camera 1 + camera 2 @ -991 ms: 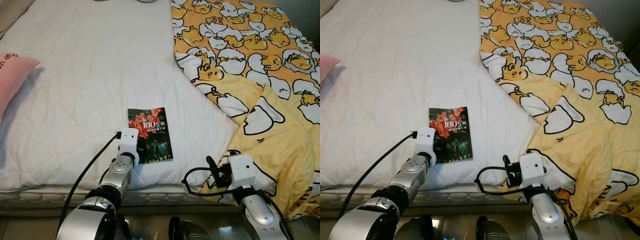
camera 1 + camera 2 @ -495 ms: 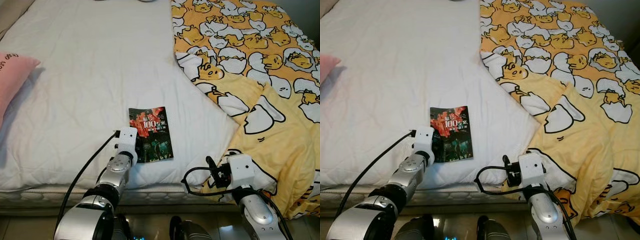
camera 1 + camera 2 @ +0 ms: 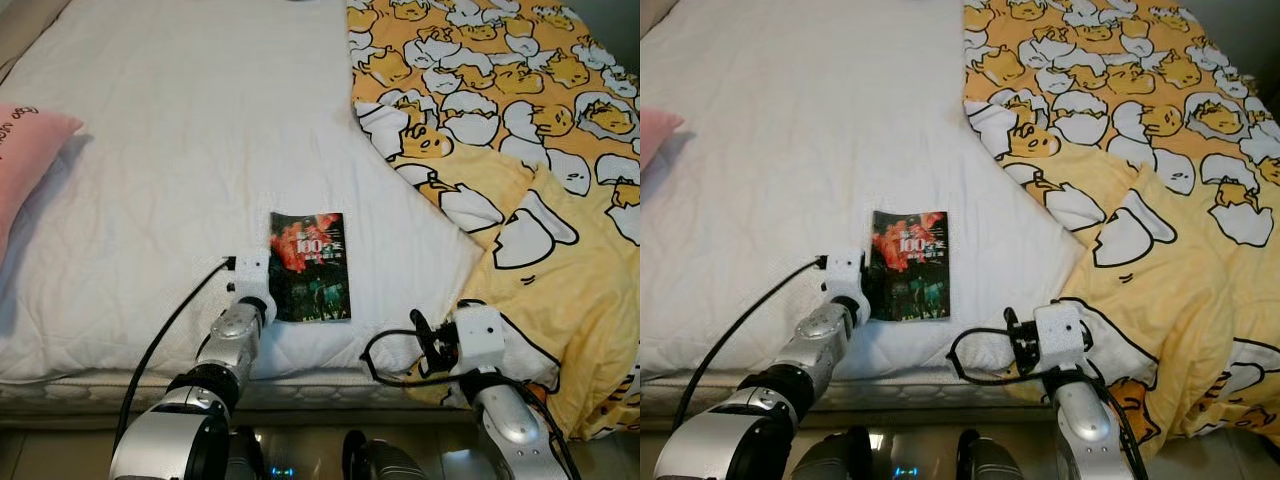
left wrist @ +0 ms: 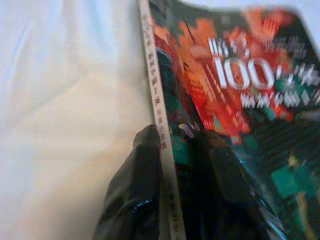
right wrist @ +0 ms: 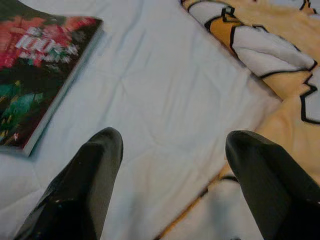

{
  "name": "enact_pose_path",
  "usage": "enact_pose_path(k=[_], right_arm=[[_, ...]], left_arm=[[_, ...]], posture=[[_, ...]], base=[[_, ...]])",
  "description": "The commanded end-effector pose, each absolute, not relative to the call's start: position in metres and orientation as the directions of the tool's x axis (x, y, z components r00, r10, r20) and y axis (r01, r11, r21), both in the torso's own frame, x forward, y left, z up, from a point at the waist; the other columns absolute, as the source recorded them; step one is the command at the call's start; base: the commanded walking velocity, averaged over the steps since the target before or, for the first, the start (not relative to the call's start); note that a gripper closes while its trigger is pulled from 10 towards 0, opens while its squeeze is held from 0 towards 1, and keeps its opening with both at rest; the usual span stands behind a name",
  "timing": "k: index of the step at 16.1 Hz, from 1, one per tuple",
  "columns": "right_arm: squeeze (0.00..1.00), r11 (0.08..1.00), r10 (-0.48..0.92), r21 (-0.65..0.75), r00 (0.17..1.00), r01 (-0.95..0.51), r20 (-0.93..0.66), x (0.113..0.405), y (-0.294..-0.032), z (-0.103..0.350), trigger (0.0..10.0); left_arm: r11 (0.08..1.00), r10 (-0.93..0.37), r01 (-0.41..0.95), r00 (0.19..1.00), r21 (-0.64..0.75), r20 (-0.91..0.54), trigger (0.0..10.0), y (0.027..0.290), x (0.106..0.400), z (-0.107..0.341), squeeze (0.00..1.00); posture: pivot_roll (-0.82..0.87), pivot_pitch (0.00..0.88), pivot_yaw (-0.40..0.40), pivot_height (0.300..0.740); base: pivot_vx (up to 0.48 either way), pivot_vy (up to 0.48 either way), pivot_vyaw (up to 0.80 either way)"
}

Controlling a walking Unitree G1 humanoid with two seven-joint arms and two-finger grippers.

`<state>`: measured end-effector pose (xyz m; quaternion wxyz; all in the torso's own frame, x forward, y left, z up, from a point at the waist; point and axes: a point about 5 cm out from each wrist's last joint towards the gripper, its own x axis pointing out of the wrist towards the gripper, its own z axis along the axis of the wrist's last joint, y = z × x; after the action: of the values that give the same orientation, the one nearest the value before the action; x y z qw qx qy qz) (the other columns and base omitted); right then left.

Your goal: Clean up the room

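A paperback book [image 3: 311, 265] with a red and dark cover and "100" on it lies on the white sheet [image 3: 180, 130] near the bed's front edge. My left gripper [image 4: 175, 136] is at the middle of the book's left edge. It is shut on the book, one finger [image 4: 137, 185] outside the spine and the other [image 4: 225, 185] on the cover. My right gripper [image 5: 170, 145] hangs open over the sheet to the right of the book, by the edge of the duvet [image 5: 260, 60]. Nothing is between its fingers.
A yellow duvet [image 3: 520, 130] printed with egg cartoons covers the right half of the bed and spills over the front edge. A pink pillow [image 3: 25, 150] lies at the far left. The mattress front edge [image 3: 90, 385] runs just before my arms.
The book has turned a little, so its cover now lies squarer to the bed edge. My left wrist has shifted with it. The right arm has barely moved.
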<state>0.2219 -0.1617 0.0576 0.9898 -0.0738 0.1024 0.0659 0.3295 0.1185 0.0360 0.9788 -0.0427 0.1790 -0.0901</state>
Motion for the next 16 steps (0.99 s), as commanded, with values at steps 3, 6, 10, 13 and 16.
enact_pose_path(k=[3, 6, 10, 13, 16], right_arm=[[0.0, 0.983, 0.088, -0.139, 0.975, -0.118, -0.206, 0.226, -0.167, 0.056, 10.0], [0.0, 0.984, 0.083, -0.143, 0.981, -0.109, -0.173, 0.241, -0.167, 0.06, 10.0], [0.0, 0.987, 0.072, -0.133, 0.992, -0.086, -0.106, 0.264, -0.164, 0.07, 10.0], [0.0, 0.996, 0.011, -0.092, 0.999, -0.007, 0.038, 0.284, -0.17, 0.105, 10.0], [0.0, 0.996, -0.038, -0.077, 0.996, 0.044, 0.075, 0.295, -0.178, 0.113, 10.0]], left_arm=[[0.965, -0.229, 0.195, 0.952, -0.173, -0.204, 0.0, 0.121, 0.347, 0.066, 0.0], [0.958, -0.252, 0.233, 0.963, -0.167, -0.098, 0.0, 0.13, 0.358, 0.091, 0.0], [0.978, -0.21, 0.21, 0.978, -0.02, 0.001, 0.0, 0.154, 0.367, 0.118, 0.0], [0.979, -0.196, 0.184, 0.969, 0.092, 0.15, 0.0, 0.16, 0.366, 0.152, 0.0], [0.959, -0.26, 0.225, 0.941, 0.174, 0.216, 1.0, 0.142, 0.355, 0.17, 0.0]], posture=[[-0.13, 0.139, -0.038, 0.74], [-0.11, 0.088, -0.029, 0.74], [-0.08, 0.02, -0.01, 0.74], [-0.08, 0.0, 0.031, 0.74], [-0.06, 0.0, 0.05, 0.74]], base=[[0.0, 0.0, 0.0], [0.0, 0.0, 0.0], [0.0, 0.0, 0.0], [0.0, 0.0, 0.0], [0.0, 0.0, 0.0]])
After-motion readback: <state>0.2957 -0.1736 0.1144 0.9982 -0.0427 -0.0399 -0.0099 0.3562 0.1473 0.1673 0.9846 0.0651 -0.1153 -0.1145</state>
